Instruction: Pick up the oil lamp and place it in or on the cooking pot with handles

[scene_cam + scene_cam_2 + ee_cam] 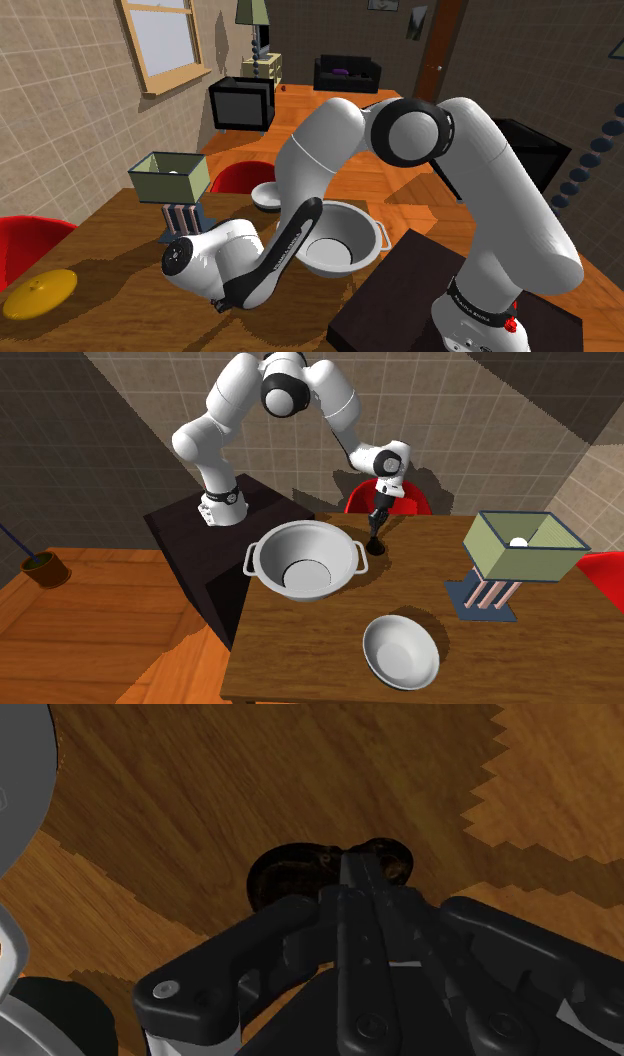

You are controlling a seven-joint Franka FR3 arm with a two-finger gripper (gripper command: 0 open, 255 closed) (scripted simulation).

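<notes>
One wooden table [330,652] is seen, and one grey cooking pot [300,542] is set on it. One gripper [376,537] is closed on one small dark oil lamp [377,549], which sits on the table just beside the pot, to its right in the second exterior view.

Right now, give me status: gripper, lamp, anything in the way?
Gripper low at lamp, lamp on table. Pot close beside it, empty. Bowl and box off the path.
</notes>
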